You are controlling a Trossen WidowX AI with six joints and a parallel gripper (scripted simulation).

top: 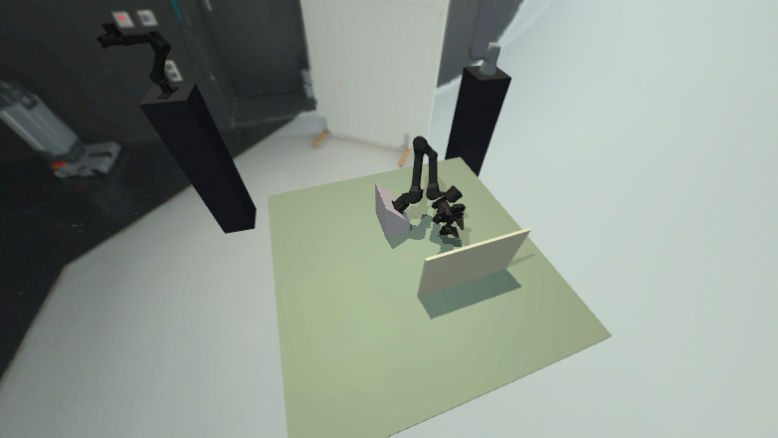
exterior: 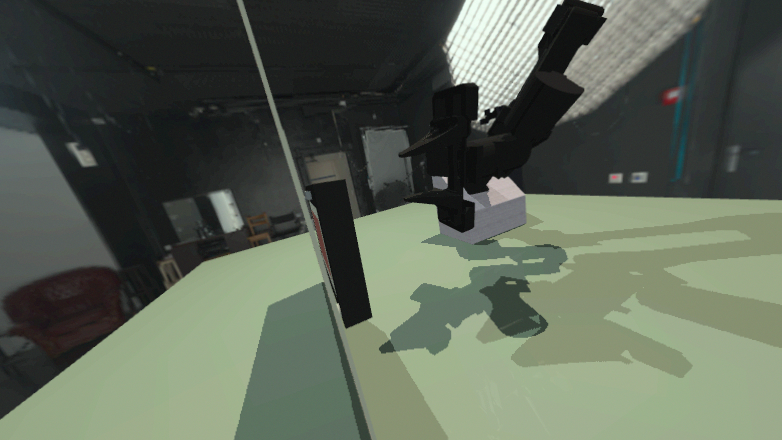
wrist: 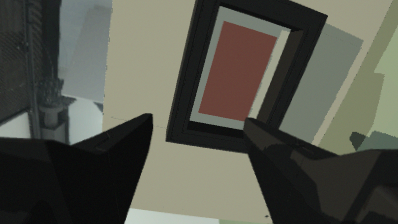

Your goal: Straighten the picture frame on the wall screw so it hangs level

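Note:
The black picture frame (exterior: 344, 251) (wrist: 192, 75) with a red picture hangs on the pale upright board (top: 473, 264) (wrist: 145, 65). In the wrist view its lower edge runs about parallel to the board's lower edge; whether it is exactly level I cannot tell. The board hides the frame in the top view. The notched strip is hidden, and I cannot make out the screw clearly. My gripper (top: 460, 235) (exterior: 403, 177) (wrist: 199, 123) is open and empty. It stands back from the frame's front, with a gap in the exterior view.
My arm stands on a lilac wedge-shaped block (top: 394, 220) (exterior: 497, 218) on the green table top (top: 337, 305) (exterior: 191, 339). A black pillar (top: 184, 135) with another arm stands beyond the table at the left, and a second pillar (top: 479, 109) at the back right.

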